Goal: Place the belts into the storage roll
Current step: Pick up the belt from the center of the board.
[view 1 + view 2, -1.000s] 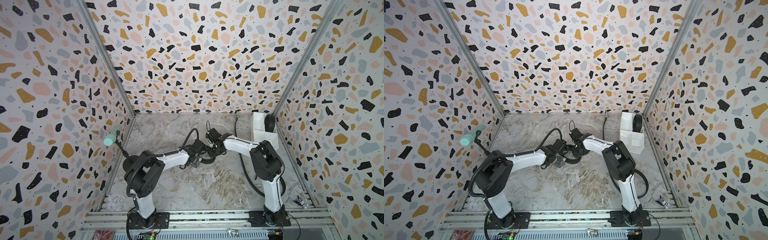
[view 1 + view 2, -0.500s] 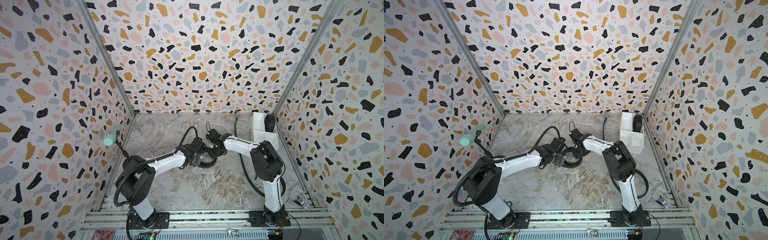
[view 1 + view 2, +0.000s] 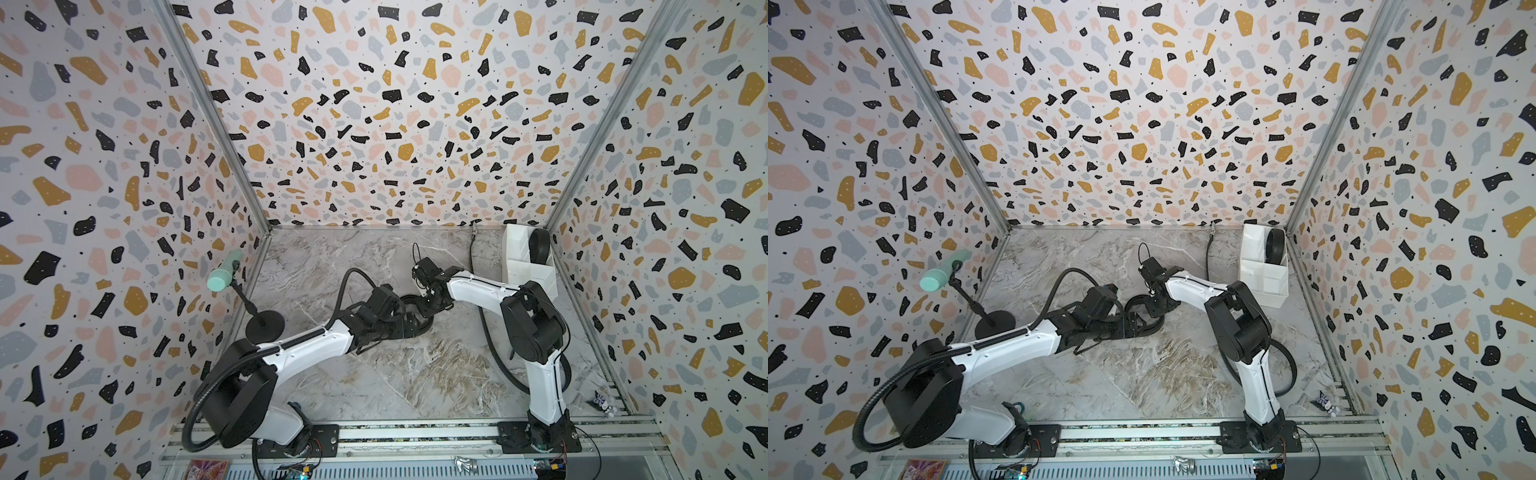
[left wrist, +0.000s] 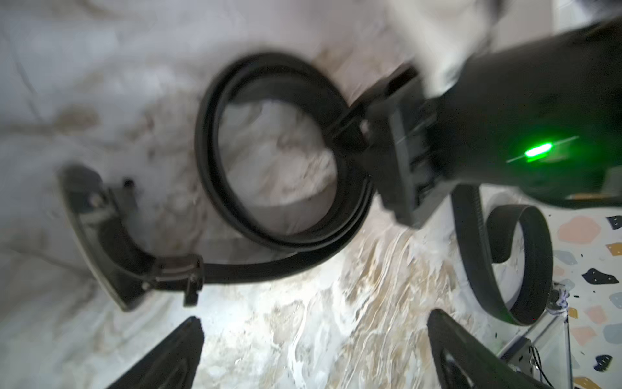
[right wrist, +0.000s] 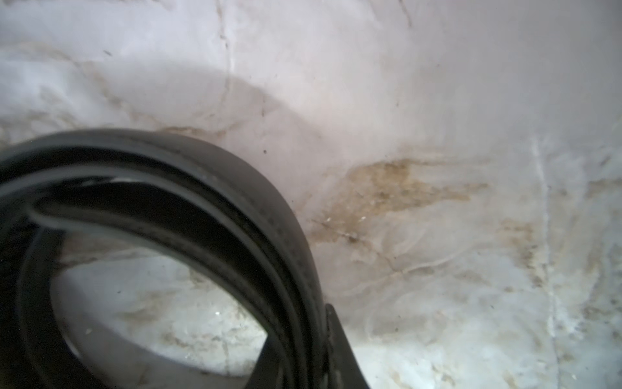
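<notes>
Marble tabletop (image 3: 374,386): left gripper (image 4: 314,318) has stretched closer to coiled belt (image 4: 207,161).

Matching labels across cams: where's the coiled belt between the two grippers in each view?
In a top view: coiled belt just below picture centre.
In a top view: coiled belt at the same spot.
Left wrist: whole coiled belt, mid-frame.
Right wrist: coiled belt close up, cropped by the frame edge.
Shared landmark: right gripper clamped on its rim.
</notes>
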`<state>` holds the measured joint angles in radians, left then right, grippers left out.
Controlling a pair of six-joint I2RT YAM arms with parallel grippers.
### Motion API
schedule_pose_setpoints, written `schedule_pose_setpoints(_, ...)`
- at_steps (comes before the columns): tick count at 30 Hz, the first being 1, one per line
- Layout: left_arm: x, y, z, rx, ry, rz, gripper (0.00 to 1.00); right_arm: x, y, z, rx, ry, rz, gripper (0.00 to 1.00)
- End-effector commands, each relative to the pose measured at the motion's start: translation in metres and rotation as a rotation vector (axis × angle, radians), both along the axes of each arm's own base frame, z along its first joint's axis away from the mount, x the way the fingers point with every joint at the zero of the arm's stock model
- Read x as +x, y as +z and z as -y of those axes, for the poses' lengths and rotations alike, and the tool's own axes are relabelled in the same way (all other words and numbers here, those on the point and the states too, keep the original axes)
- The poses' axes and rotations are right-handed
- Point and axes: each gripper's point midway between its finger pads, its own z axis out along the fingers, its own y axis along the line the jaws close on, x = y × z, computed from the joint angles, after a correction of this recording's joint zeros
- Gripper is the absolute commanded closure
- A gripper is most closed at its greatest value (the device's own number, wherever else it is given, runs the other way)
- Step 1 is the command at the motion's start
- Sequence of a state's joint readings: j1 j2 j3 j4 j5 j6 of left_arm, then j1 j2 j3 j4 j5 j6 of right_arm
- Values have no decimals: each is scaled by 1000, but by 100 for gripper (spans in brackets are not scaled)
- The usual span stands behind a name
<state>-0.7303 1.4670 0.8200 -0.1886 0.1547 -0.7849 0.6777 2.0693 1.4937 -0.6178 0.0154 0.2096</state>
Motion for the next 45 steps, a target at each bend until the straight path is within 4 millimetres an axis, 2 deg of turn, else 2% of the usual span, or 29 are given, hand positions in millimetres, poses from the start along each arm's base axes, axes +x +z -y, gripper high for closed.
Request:
schedule_pose_setpoints(1, -3, -5, 13, -120, 34, -111, 2, -28, -7, 13, -80, 33, -102, 90)
schedule_pose_setpoints(5, 8, -15, 11, -165, 105, -127, 2, -26, -7, 12, -81, 33, -100, 90)
schedule_pose_setpoints(8, 30, -8, 14, -196, 154, -71, 2, -25, -8, 11, -75, 31, -99, 90)
schedule_pose_setpoints(11, 49, -12, 14, -172, 190, -32, 2, -25, -9, 10, -77, 36, -102, 90)
schedule_pose_setpoints(16, 70, -35, -11, -66, 277, -10, 8, -26, -8, 10, -81, 44, -105, 90)
schedule_pose_setpoints(19, 85, -35, -21, -21, 300, 29, 12, -26, -7, 9, -74, 50, -104, 90)
schedule_pose_setpoints(22, 96, -36, -21, 51, 262, 50, 15, -26, -7, 9, -71, 53, -102, 90)
schedule_pose_setpoints(28, 99, -54, -25, 174, 210, 17, 34, -25, -5, 7, -68, 60, -98, 90)
schedule_pose_setpoints(36, 97, -59, -28, 218, 188, 4, 58, -26, -5, 5, -64, 67, -96, 90)
schedule_pose_setpoints(45, 98, -62, -24, 214, 180, -15, 92, -25, -3, 4, -63, 71, -89, 90)
